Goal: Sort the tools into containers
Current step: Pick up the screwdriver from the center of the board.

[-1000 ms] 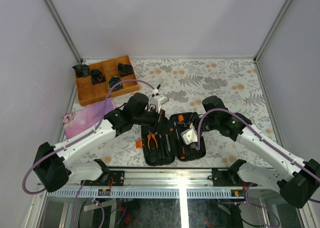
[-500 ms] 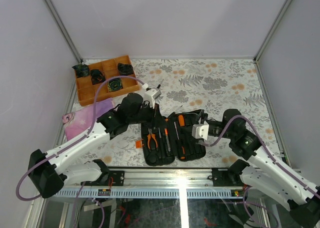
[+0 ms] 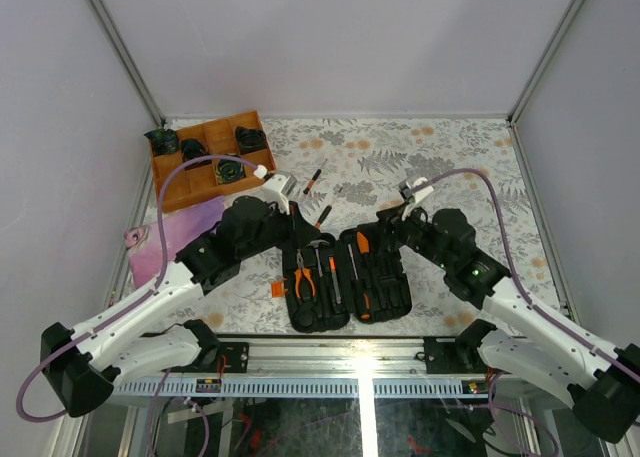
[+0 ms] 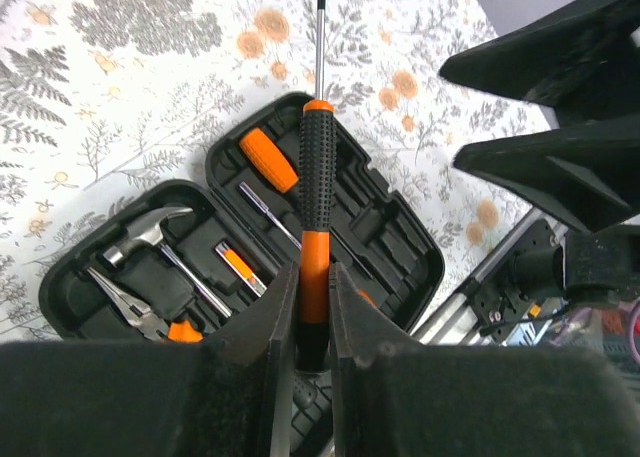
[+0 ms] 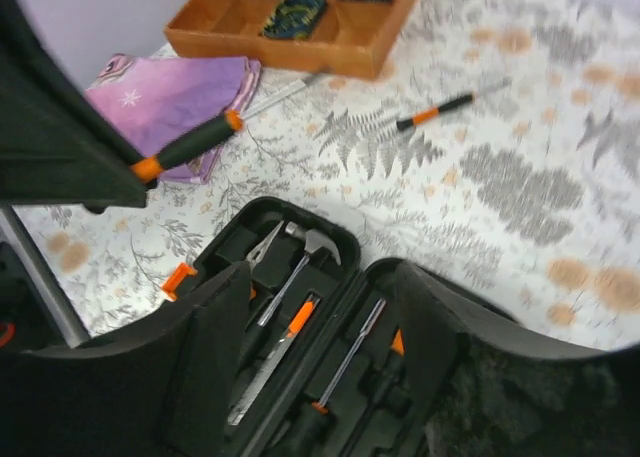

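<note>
The black zip case (image 3: pixel 345 277) lies open like a book near the front edge. A hammer (image 4: pixel 150 232), orange-handled pliers (image 4: pixel 125 302) and several drivers sit in its slots. My left gripper (image 3: pixel 305 229) hangs over the case's back left, shut on the butt of a black-and-orange screwdriver (image 4: pixel 317 167) whose shaft points away. My right gripper (image 3: pixel 385 227) stands open with nothing between its fingers, over the case's right half (image 5: pixel 330 227). A thin orange-and-black driver (image 5: pixel 445 105) lies loose on the table behind the case.
An orange-brown wooden divided tray (image 3: pixel 205 157) with dark items stands at the back left. A purple cloth (image 3: pixel 165 239) lies in front of it. The metal rail (image 3: pixel 360 352) runs along the near edge.
My right gripper has opened in the air well above the case and risen back over its far right. The left arm drew back left, still gripping the screwdriver.
</note>
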